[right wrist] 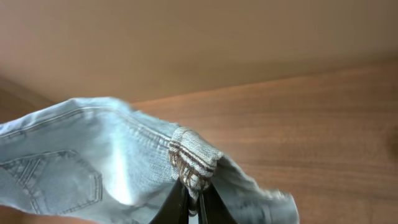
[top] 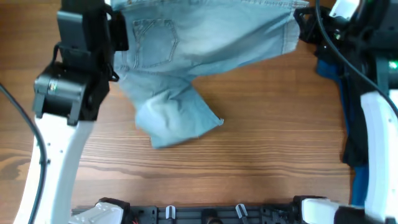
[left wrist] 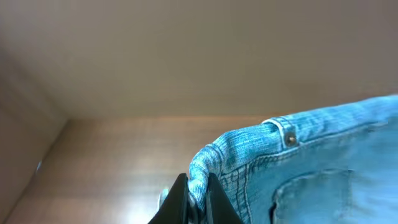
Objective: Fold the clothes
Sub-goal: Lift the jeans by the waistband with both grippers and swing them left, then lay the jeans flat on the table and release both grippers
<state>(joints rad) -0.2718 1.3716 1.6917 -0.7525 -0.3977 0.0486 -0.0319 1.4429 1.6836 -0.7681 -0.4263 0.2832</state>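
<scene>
Overhead crops your shorts (top: 205, 43) at frame top; left gripper (left wrist: 198, 200) pinches waistband (left wrist: 249, 140) bunched just above its fingertips, right gripper (right wrist: 194, 200) pinches hem (right wrist: 193, 158) likewise.

The left end effector (left wrist: 198, 200) has its two dark fingers (left wrist: 178, 203) pressed together on a bunched fold of the denim shorts (left wrist: 323, 168), with cloth rising just above the fingertips. Behind it, the left arm (top: 59, 149) runs as a white link up to a black joint housing and then a black wrist. The right end effector (right wrist: 194, 202) is likewise pinched closed, its slim dark fingers (right wrist: 212, 208) clamping a thick stitched fold that sits right above the tips. Behind it, the right arm (top: 379, 137) shows a white link leading to a black wrist, with cables looping over it
</scene>
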